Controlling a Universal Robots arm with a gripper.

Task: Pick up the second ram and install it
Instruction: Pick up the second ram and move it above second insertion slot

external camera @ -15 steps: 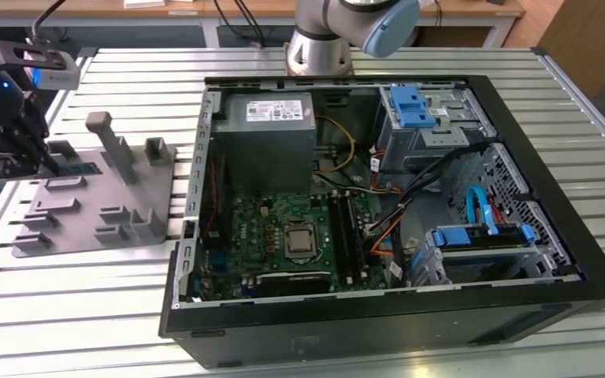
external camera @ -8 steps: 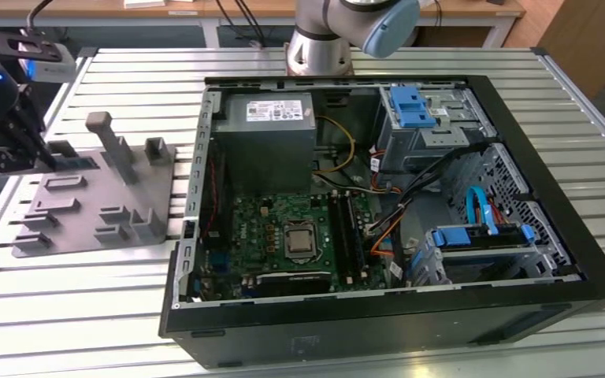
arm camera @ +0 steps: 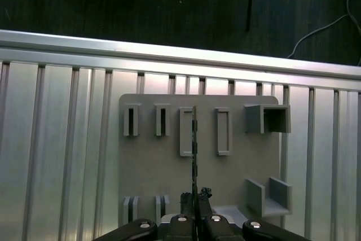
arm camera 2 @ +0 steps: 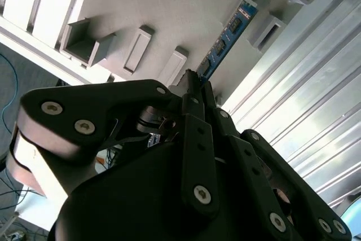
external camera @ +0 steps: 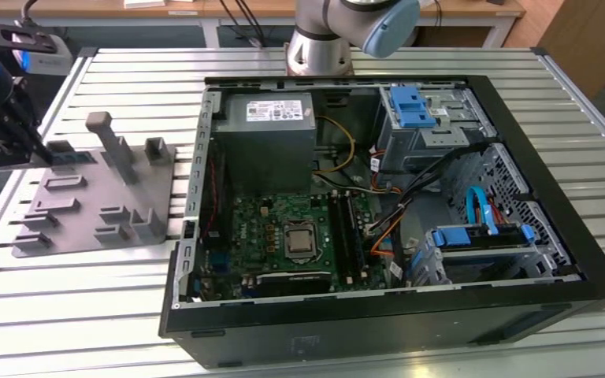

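No print can be made out. The power supply (external camera: 271, 146) inside the computer case (external camera: 387, 319) carries a pale label (external camera: 273, 110), its lines too small to read.

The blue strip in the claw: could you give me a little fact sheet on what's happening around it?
Held thing: the second ram, a thin dark-blue board with black chips
Holder: the gripper, shut on the ram, which sticks out beyond its fingertips
Beneath it: a grey tray with slots and posts
Tray's place: on the slatted table, to the exterior view's left of the open computer case
Install: not yet done; the ram is over the tray, away from the motherboard
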